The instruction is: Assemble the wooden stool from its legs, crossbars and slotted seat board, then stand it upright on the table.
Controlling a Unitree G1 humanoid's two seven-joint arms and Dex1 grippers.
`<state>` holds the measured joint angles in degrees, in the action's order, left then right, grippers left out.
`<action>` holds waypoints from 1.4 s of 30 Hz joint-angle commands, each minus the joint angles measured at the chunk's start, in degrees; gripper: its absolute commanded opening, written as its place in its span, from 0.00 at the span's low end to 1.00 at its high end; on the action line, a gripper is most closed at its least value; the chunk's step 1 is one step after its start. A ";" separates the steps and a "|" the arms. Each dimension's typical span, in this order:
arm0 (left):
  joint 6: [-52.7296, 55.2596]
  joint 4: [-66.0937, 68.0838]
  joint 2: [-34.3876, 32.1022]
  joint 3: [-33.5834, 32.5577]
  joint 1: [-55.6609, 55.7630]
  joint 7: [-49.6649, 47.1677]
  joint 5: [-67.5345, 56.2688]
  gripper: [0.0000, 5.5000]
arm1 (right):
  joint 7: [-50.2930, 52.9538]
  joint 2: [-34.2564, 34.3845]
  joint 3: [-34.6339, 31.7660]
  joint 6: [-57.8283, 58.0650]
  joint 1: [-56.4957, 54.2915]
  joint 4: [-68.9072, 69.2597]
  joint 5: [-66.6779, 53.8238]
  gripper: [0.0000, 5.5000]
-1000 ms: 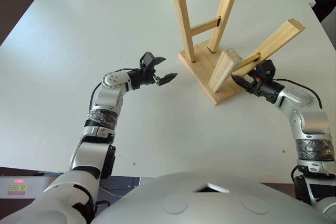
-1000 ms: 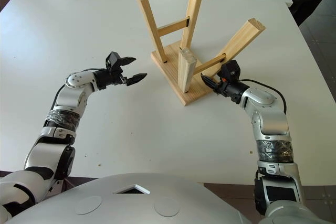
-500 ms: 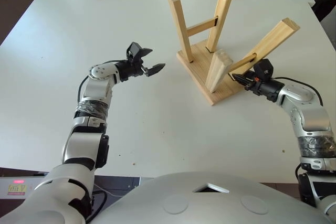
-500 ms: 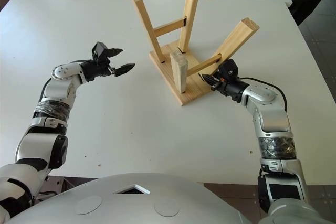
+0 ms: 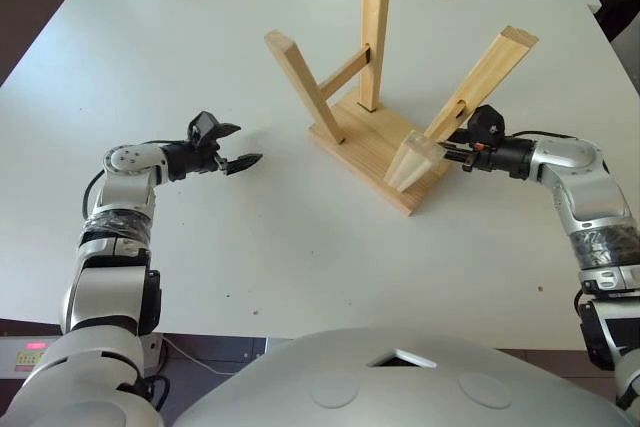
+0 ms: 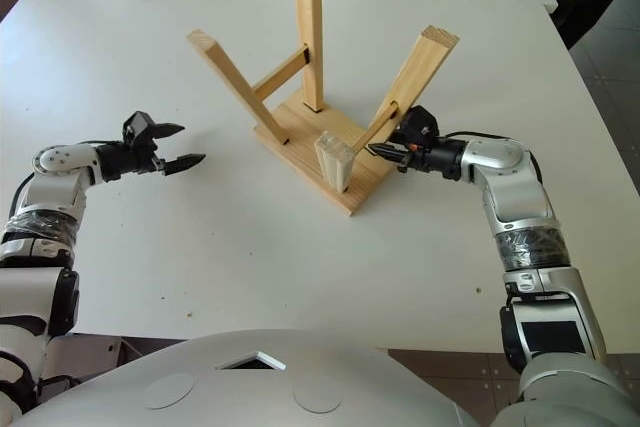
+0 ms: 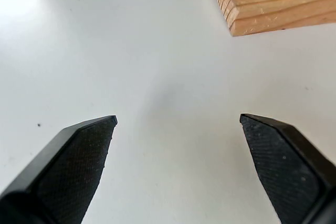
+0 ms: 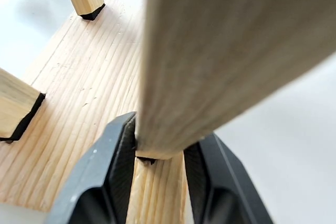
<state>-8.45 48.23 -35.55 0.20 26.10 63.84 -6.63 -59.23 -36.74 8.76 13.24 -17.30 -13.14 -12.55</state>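
Stool (image 5: pixel 366 147) stands inverted, right gripper (image 5: pixel 453 152) clamped on it between legs.

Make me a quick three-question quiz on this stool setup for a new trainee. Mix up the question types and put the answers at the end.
1. True or false: the stool stands upright on its legs on the table.
2. What does the right gripper hold? A) a leg, close to the seat board; B) a loose crossbar lying on the table; C) nothing.
3. Fill in the blank: the left gripper is ____ (open or shut), over the table and apart from the stool.

Key
1. False: the stool rests on its seat board with the legs pointing up.
2. A
3. open
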 commanded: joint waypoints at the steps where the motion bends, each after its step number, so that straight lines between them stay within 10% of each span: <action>1: -0.19 1.40 -0.38 0.35 3.56 0.48 0.90 0.80 | -5.74 -0.02 4.49 -2.03 -1.75 -3.51 2.85 0.24; 19: 9.09 -18.62 0.17 3.39 -4.36 8.63 -2.27 0.80 | -15.81 3.89 11.56 -12.98 -8.20 -12.47 5.15 0.24; 32: 12.06 -25.98 -1.71 3.96 -10.31 9.18 -3.32 0.80 | -9.33 4.52 11.53 -19.17 -8.73 -16.33 10.59 0.60; 42: 13.89 -33.84 -2.32 2.54 -18.34 5.83 -5.37 0.80 | -9.96 -4.56 3.34 -14.32 -3.33 -6.93 5.11 0.60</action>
<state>4.20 16.21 -37.31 2.32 10.18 70.54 -12.54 -69.45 -39.86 14.06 -3.59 -22.29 -23.35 -6.31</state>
